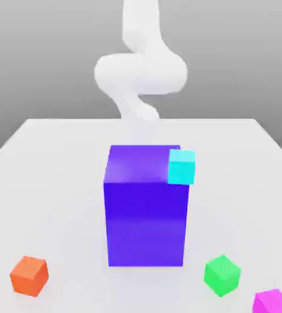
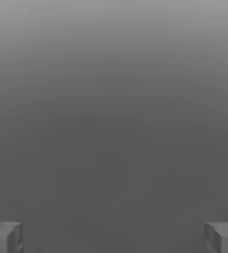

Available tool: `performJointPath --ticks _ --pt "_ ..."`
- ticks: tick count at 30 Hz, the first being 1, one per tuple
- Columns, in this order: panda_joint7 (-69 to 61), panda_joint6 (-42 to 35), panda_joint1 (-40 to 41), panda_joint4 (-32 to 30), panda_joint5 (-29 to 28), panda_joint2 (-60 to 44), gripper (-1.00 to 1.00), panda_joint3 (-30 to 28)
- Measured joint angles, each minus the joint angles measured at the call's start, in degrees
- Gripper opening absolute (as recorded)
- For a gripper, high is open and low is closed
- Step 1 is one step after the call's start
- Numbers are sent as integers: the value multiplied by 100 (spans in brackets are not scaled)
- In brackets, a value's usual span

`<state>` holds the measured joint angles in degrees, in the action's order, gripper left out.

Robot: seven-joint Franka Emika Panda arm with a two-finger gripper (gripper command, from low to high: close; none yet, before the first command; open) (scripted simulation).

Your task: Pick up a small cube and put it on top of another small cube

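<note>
A pale grey worktop [image 1: 58, 183] stretches back toward a plain grey wall, and nothing else furnishes the room. In the middle stands a tall blue-violet block [image 1: 146, 208], upright, with a small cyan cube [image 1: 182, 166] at its top corner on the exterior view's right; I cannot tell whether it sits on the block or behind it. Behind the block the white arm [image 1: 140, 70] curls up out of the exterior view.

Three small cubes lie along the near edge, well apart from the block. The orange cube [image 1: 29, 276] is at the exterior view's left, the green cube [image 1: 222, 275] at its right, and the small magenta-pink cube [image 1: 273, 302] lies just beyond the green one, in the corner, partly cut off by the picture's edge.

From the hand view the gripper [image 2: 114, 237] looks out on flat grey, its two fingertips [image 2: 5, 237] spread wide with nothing between them.
</note>
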<state>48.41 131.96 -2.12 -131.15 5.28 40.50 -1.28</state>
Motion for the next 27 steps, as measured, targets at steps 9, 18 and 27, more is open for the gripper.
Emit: performJointPath --ticks 9,18,27 --pt "1203 -13 -517 250 1574 -1984 0 -36" --pt "3101 207 -876 432 2097 -3794 0 369" --pt "5650 819 -1511 510 1600 -5275 0 379"
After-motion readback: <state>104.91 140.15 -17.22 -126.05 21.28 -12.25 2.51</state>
